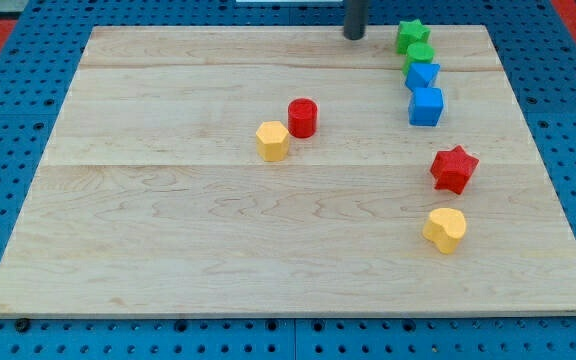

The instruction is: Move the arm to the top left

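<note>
Fingers: none show; my tip [354,37] stands upright, left of the green star [411,34].

My tip [354,36] stands at the board's [168,250] top edge, a little right of centre, just left of the green star [412,35]; below that star runs a tight column, a green block [420,53] whose shape I can't quite make out, then a blue block [422,75], then a blue cube [426,106]; lower on the right sit a red star [454,168] and a yellow heart [446,229], apart; near the middle, a red cylinder [302,117] just beside a yellow hexagon [272,141].
</note>
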Controlling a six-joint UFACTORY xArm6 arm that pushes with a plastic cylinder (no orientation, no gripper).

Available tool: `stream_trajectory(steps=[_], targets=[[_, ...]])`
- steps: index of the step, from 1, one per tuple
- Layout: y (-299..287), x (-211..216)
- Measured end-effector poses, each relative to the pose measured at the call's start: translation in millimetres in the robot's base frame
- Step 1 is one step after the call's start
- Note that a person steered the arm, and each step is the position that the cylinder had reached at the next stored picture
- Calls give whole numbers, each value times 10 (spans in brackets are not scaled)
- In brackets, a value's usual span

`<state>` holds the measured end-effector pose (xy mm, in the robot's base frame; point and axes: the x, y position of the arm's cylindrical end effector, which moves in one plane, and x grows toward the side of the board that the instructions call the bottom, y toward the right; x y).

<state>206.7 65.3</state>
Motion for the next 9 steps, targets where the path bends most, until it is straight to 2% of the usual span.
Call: stream_trajectory(steps=[2,5,8,9], targets=[[-972,23],[-1924,20],[-2691,19],[-2770,45]])
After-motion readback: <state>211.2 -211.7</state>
